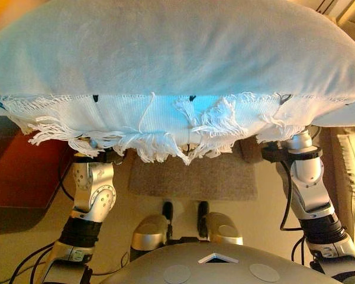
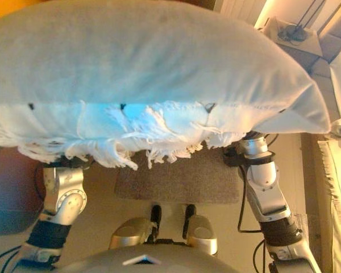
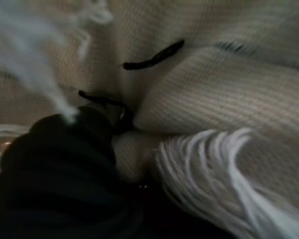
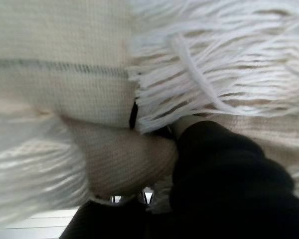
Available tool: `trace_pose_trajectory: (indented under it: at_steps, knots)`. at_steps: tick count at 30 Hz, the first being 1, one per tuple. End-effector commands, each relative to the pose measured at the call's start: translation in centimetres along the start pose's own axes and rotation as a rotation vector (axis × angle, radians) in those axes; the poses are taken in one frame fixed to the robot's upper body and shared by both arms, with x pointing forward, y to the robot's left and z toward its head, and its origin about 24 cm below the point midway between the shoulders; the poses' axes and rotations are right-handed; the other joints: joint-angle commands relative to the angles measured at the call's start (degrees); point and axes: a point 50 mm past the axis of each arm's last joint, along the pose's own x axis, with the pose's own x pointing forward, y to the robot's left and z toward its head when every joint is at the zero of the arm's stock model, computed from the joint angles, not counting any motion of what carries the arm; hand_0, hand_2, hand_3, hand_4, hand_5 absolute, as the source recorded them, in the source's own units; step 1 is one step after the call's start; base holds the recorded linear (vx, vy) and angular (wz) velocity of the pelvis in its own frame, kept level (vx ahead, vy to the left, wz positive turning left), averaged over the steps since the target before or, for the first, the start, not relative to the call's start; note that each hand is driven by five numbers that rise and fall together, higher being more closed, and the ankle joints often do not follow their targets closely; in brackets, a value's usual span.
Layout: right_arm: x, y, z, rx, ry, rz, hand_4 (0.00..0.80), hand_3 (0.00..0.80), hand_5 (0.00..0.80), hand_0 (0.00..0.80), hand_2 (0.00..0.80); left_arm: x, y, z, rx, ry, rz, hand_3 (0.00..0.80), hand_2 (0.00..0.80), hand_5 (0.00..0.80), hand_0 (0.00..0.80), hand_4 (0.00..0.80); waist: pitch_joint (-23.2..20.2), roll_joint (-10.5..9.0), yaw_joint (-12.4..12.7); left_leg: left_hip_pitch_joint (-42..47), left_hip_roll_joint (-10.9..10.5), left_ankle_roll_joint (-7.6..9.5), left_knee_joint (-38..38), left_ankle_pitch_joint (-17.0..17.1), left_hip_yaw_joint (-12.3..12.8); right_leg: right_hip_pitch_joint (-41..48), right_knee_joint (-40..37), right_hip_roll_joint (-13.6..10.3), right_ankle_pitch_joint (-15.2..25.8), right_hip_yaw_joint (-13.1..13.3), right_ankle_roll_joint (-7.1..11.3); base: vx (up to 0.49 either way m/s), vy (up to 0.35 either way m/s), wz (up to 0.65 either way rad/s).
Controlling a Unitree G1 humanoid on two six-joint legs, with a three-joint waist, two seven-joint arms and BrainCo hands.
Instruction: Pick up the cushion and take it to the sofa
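I see pale fringed cushion (image 1: 177,65) held high, filling upper view, both arms under it. Left hand (image 3: 55,164), right hand (image 4: 229,184) buried in fringe; fingers hidden, can't tell grasp. Grey-brown chair (image 1: 192,174) on cream floor (image 1: 23,242) below.

A grey-brown chair stands on the pale floor (image 1: 23,242).

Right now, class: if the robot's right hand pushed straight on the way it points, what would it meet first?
The right hand already points into the white fringed fabric cushion; its ribbed cloth lies directly ahead, seemingly touching.
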Motion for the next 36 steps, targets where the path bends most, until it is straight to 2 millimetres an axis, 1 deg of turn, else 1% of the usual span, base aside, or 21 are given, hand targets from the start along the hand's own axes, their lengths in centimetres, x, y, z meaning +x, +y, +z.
trace_pose_trajectory:
  at_steps: [1,3,7,9,10,11,12,13,14,15,17,18,19,21,22,24,26,27,30,34,36]
  knots:
    - [1.5,1.0,2.5,0.027,-0.165,0.080,0.800,0.800,0.800,0.800,0.800,1.3,-5.5,0.8,-0.057,-0.097,-0.301,0.800,0.800,0.800,0.800,0.800,-4.4,0.86,-0.4,3.5,3.5,-3.10,1.0,-8.7,-0.4,-0.9,0.1,1.1,4.6,0.3,0.87,0.270,-0.130,0.44]
    - [1.5,0.9,2.6,0.031,-0.164,0.101,0.800,0.800,0.800,0.800,0.800,1.3,-5.0,1.0,-0.042,-0.105,-0.274,0.800,0.800,0.800,0.800,0.800,-4.7,0.60,-0.1,3.6,4.0,-3.17,1.6,-9.6,0.5,0.2,0.5,0.8,2.7,-2.5,0.86,0.233,-0.152,0.33]
    - [1.7,0.8,2.3,0.023,-0.140,0.113,0.800,0.800,0.800,0.800,0.800,1.3,-4.4,0.8,-0.029,-0.094,-0.214,0.800,0.800,0.800,0.800,0.800,-5.5,0.30,-0.4,4.1,5.3,-3.99,3.2,-10.0,1.5,2.5,-1.0,1.8,1.9,-2.1,-0.34,0.236,-0.160,-0.02]
    - [2.0,0.8,2.3,0.022,-0.130,0.127,0.800,0.800,0.800,0.800,0.800,1.1,-4.3,0.8,-0.012,-0.097,-0.191,0.800,0.800,0.800,0.800,0.800,-6.0,0.25,-0.6,3.7,7.0,-5.74,8.4,-8.1,2.7,3.4,-1.0,2.7,0.8,-2.7,-1.86,0.233,-0.176,-0.12]
    - [1.9,0.7,2.3,0.021,-0.123,0.143,0.800,0.800,0.800,0.800,0.800,0.9,-4.1,0.9,-0.001,-0.107,-0.174,0.800,0.800,0.800,0.800,0.800,-5.9,0.11,-0.7,1.7,8.0,-7.04,14.8,-4.4,2.7,4.1,-1.1,3.4,0.3,-2.3,-3.15,0.158,-0.163,-0.12]
    - [1.8,0.7,2.2,0.023,-0.115,0.153,0.800,0.800,0.800,0.800,0.800,0.7,-3.9,1.1,0.008,-0.118,-0.162,0.800,0.800,0.800,0.800,0.800,-5.5,-0.10,-0.5,-0.9,8.3,-7.49,20.4,-2.1,2.5,4.7,-1.1,3.7,0.1,-2.2,-4.00,0.147,-0.175,-0.10]
    - [1.5,0.6,2.0,0.022,-0.103,0.155,0.800,0.800,0.800,0.800,0.800,0.6,-3.8,1.2,0.008,-0.123,-0.152,0.800,0.800,0.800,0.800,0.800,-5.0,-0.45,-0.2,-4.6,8.1,-7.37,25.9,-0.9,2.4,5.4,-1.1,3.8,0.0,-2.4,-4.75,0.098,-0.122,-0.07]
    - [1.4,0.6,1.8,0.021,-0.095,0.154,0.800,0.800,0.800,0.800,0.800,0.6,-3.8,1.1,0.008,-0.121,-0.147,0.800,0.800,0.800,0.800,0.800,-4.8,-0.54,-0.1,-6.3,8.0,-7.26,27.8,-0.6,2.2,5.7,-1.0,3.8,0.0,-2.5,-5.03,0.102,-0.076,-0.08]
    - [1.1,0.7,1.5,0.015,-0.087,0.147,0.800,0.800,0.800,0.800,0.800,0.5,-3.7,1.0,0.010,-0.114,-0.137,0.800,0.800,0.800,0.800,0.800,-3.9,-0.57,0.4,-8.1,8.0,-7.40,24.5,-0.4,3.5,6.9,-1.3,3.9,-0.5,-3.4,-4.87,0.126,0.001,0.02]
    - [1.0,0.8,1.4,0.013,-0.082,0.146,0.800,0.800,0.800,0.800,0.800,0.4,-3.7,0.8,0.011,-0.106,-0.128,0.800,0.800,0.800,0.800,0.800,-3.3,-0.32,0.8,-8.0,7.5,-7.64,19.4,-0.6,3.8,7.8,-1.7,3.9,-0.8,-3.9,-4.29,0.154,0.059,0.01]
    - [0.8,1.0,1.1,0.003,-0.071,0.142,0.800,0.800,0.800,0.800,0.800,0.4,-3.8,0.4,0.015,-0.083,-0.111,0.800,0.800,0.800,0.800,0.800,-2.4,0.49,1.4,-8.2,6.4,-8.26,12.3,1.7,3.0,9.4,-2.3,3.9,-1.4,-4.6,-3.70,0.133,0.108,0.11]
    - [0.9,1.1,0.9,0.003,-0.061,0.138,0.800,0.800,0.800,0.800,0.800,0.6,-3.6,0.0,0.014,-0.067,-0.097,0.800,0.800,0.800,0.800,0.800,-2.1,0.62,1.7,-9.7,5.4,-8.08,12.2,2.3,1.9,9.7,-2.3,3.9,-1.7,-4.4,-3.66,0.103,0.118,0.08]
    - [1.1,1.2,0.6,0.010,-0.043,0.131,0.800,0.800,0.800,0.800,0.800,0.7,-3.4,-0.4,0.020,-0.050,-0.083,0.800,0.800,0.800,0.800,0.800,-2.2,0.27,1.7,-8.5,4.3,-7.02,11.1,-0.5,0.7,9.5,-2.8,3.2,-1.5,-3.9,-3.25,0.126,0.152,-0.05]
    - [1.1,0.4,-1.0,0.039,0.046,0.075,0.800,0.800,0.800,0.800,0.800,1.1,-3.3,-1.3,0.048,0.014,-0.060,0.800,0.800,0.800,0.800,0.800,-3.3,0.93,1.4,-3.4,4.7,-6.44,3.5,-2.5,1.0,9.6,-2.8,2.8,-1.7,-5.6,-2.89,0.183,0.164,-0.14]
    - [0.9,0.2,-1.3,0.046,0.071,0.065,0.800,0.800,0.800,0.800,0.800,1.1,-3.3,-1.6,0.058,0.032,-0.054,0.800,0.800,0.800,0.800,0.800,-3.5,1.00,1.3,-2.6,4.7,-6.46,2.6,-2.5,0.9,9.7,-2.9,2.8,-1.7,-5.7,-2.84,0.221,0.118,-0.07]
    - [-0.2,0.0,-2.9,0.077,0.185,0.030,0.800,0.800,0.800,0.800,0.800,0.5,-3.1,-3.2,0.100,0.130,-0.024,0.800,0.800,0.800,0.800,0.800,-4.9,1.08,0.9,0.1,5.2,-6.25,0.0,-3.1,1.4,10.2,-3.2,2.8,-2.0,-5.8,-2.66,0.244,0.091,-0.01]
    - [-0.7,0.1,-3.4,0.095,0.226,0.023,0.800,0.800,0.800,0.800,0.800,0.1,-2.8,-3.7,0.116,0.160,-0.006,0.800,0.800,0.800,0.800,0.800,-5.3,1.11,0.7,0.8,5.3,-6.15,-0.4,-3.3,1.7,10.3,-3.2,2.8,-2.1,-5.7,-2.60,0.168,0.066,0.02]
    - [-1.6,0.3,-4.4,0.116,0.293,0.001,0.800,0.800,0.800,0.800,0.800,-0.5,-2.2,-4.6,0.125,0.225,0.019,0.800,0.800,0.800,0.800,0.800,-5.6,1.13,0.5,1.2,5.4,-6.01,-0.6,-3.7,2.3,10.1,-2.9,2.5,-2.2,-5.8,-2.39,0.178,0.085,0.07]
    - [-2.9,0.6,-6.1,0.143,0.377,-0.042,0.800,0.800,0.800,0.800,0.800,-1.6,-1.2,-5.9,0.179,0.317,0.039,0.800,0.800,0.800,0.800,0.800,-5.0,1.14,0.6,0.7,5.2,-5.38,-0.5,-4.3,3.0,8.9,-2.2,1.6,-2.1,-5.9,-1.69,0.109,0.072,0.04]
    - [-3.0,1.1,-7.7,0.142,0.420,-0.050,0.800,0.800,0.800,0.800,0.800,-1.3,-0.5,-7.2,0.225,0.374,0.045,0.800,0.800,0.800,0.800,0.800,-2.9,1.31,0.6,-0.5,5.2,-4.62,-0.7,-4.4,3.7,6.1,-1.2,1.0,-1.5,-5.3,-0.89,0.014,0.057,-0.04]
    - [-1.7,1.4,-8.8,0.141,0.422,-0.057,0.800,0.800,0.800,0.800,0.800,0.2,-0.7,-7.8,0.248,0.356,0.042,0.800,0.800,0.800,0.800,0.800,-1.3,1.46,0.7,-2.4,5.3,-4.46,-0.2,-4.4,3.9,3.9,-0.2,1.1,-1.7,-5.0,-0.97,-0.135,0.018,-0.09]
